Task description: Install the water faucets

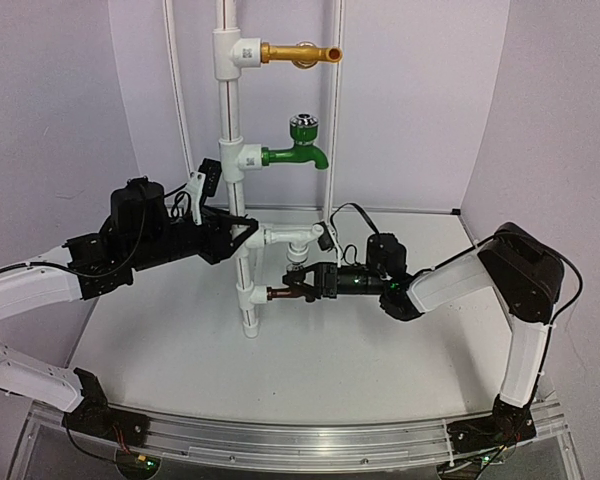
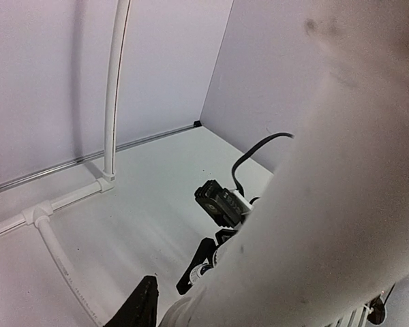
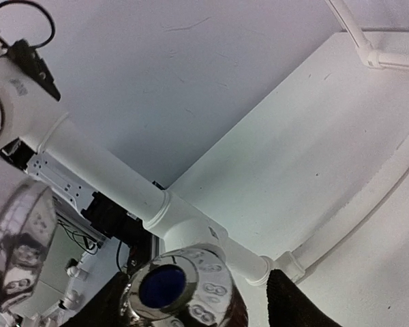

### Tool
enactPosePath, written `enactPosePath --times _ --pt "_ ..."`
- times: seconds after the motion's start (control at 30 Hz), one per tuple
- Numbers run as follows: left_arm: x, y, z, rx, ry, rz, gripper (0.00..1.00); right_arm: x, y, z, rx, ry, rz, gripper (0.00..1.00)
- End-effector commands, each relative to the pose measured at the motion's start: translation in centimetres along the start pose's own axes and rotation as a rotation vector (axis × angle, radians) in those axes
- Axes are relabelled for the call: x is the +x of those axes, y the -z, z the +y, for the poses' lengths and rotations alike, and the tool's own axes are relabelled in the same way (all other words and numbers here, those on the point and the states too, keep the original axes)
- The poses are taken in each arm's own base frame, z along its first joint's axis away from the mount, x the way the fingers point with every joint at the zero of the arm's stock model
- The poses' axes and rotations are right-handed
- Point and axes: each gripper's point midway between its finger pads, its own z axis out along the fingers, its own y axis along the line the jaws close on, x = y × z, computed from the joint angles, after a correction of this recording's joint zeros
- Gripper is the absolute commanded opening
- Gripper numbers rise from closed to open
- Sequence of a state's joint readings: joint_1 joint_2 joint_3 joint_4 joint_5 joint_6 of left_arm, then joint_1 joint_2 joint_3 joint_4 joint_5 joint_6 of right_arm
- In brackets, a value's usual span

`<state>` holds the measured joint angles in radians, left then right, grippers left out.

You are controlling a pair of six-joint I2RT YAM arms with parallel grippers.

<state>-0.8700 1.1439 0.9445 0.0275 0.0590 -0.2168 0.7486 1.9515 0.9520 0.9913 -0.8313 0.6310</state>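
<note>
Down at the near edge, the aluminium rail (image 1: 300, 440) is carrying both arm bases, and both arms are reaching across the white table (image 1: 180, 350) toward the upright white pipe (image 1: 230, 110) standing mid-table.

On the pipe's left side, the left gripper (image 1: 242, 236) is clamping straight onto the pipe, jaws pressed together around it, above the lowest tee (image 1: 248, 292). In the left wrist view that pipe (image 2: 313, 225) is filling the frame as a pale blur, with one dark finger (image 2: 140, 306) peeking out beside it.

On the pipe's right side, low down, the right gripper (image 1: 305, 287) is lying level and pointing at the pipe. The copper-brown tap (image 1: 280, 293) is lying horizontal just right of the pipe, its inlet end against the lowest tee. I cannot tell how far it is threaded in. In the right wrist view the tap's silver knob (image 3: 180, 289), with its blue centre, is facing the lens between the two dark fingers. One finger (image 3: 293, 303) is standing slightly clear of it, so the jaws are sitting spread around the tap rather than pinching it.

Just above the tap, a white fitting (image 1: 302, 237) is branching off the pipe to the right. Higher up the pipe, the green faucet (image 1: 298, 155) is pointing its spout down. Near the top, the gold faucet (image 1: 298, 53) is sticking out to the right. Behind the pipe, thin white tubes (image 1: 175, 90) are running up the back wall.
</note>
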Motion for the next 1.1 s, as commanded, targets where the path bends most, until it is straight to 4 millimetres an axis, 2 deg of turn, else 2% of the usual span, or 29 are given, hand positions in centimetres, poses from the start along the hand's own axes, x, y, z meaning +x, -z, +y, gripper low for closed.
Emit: enactPosePath --times 0.0,0.1,0.2,0.23,0.33,0.37,0.6,0.8,0.9,0.97,1.03,1.07 --pt "0.1 0.2 -0.7 0.019 -0.007 0.046 0.28 -1.8 0.7 2.3 -0.022 -0.014 -0.031 0.73" --pt "-0.1 0.5 -0.7 0.02 -0.006 0.043 0.41 -2.6 1.1 3.1 -0.013 0.057 -0.041 0.83" --pt "-0.2 0.7 -0.8 0.024 -0.005 0.044 0.55 -3.1 1.4 3.5 0.006 0.115 -0.033 0.97" --pt "-0.2 0.9 -0.9 0.025 -0.002 0.044 0.61 -3.1 1.6 3.6 0.015 0.128 -0.025 0.98" --pt "-0.3 1.3 -0.9 0.024 0.004 0.04 0.91 -3.2 2.2 4.0 0.038 0.199 -0.01 0.98" --pt "-0.2 1.5 -0.8 0.023 0.006 0.039 0.98 -3.1 2.4 4.0 0.05 0.216 0.0 0.98" --pt "0.2 3.2 -1.1 0.032 0.017 0.061 1.0 -2.1 4.6 4.8 0.089 0.359 0.06 0.98" --pt "1.4 5.3 -0.4 -0.005 0.057 0.075 1.0 -1.2 7.3 4.4 0.133 0.366 0.095 0.98" --pt "2.0 6.8 1.0 -0.081 0.085 0.071 1.0 -1.6 9.1 4.3 0.154 0.364 0.08 0.98" --pt "2.3 7.7 3.1 -0.2 0.113 0.061 1.0 -2.6 10.4 4.0 0.185 0.363 0.057 0.98" --pt "2.6 8.9 5.9 -0.375 0.141 0.056 1.0 -4.1 11.9 3.5 0.23 0.352 0.036 0.98" --pt "3.2 9.4 7.0 -0.442 0.144 0.083 1.0 -4.7 12.5 3.4 0.256 0.346 0.038 0.98"
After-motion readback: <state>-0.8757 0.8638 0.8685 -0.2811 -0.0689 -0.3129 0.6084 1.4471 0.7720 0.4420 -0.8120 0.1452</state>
